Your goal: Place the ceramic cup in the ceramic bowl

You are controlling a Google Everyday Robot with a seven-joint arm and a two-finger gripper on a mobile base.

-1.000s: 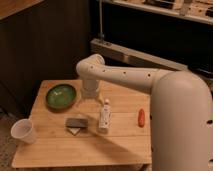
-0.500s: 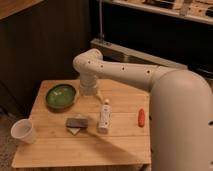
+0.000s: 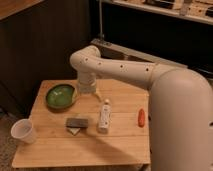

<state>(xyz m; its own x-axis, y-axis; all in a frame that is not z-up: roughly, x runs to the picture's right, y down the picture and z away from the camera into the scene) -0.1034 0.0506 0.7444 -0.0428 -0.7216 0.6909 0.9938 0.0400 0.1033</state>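
Observation:
The ceramic cup (image 3: 24, 131) is small, white and upright at the front left corner of the wooden table (image 3: 120, 145). The ceramic bowl (image 3: 61, 96) is dark green with a lighter inside and sits at the table's back left. My gripper (image 3: 91, 91) points down at the end of the white arm (image 3: 120, 67), just right of the bowl's rim and far from the cup. Its open fingers show below the wrist. I see nothing held in it.
A white bottle (image 3: 104, 116) lies on its side mid-table. A dark flat block (image 3: 77, 123) lies left of it. A small orange-red object (image 3: 141, 116) lies to the right. Dark wall panels and a shelf stand behind the table.
The arm's wrist and gripper have shifted a little to the left, closer to the green bowl. The cup, bowl and other things have not moved.

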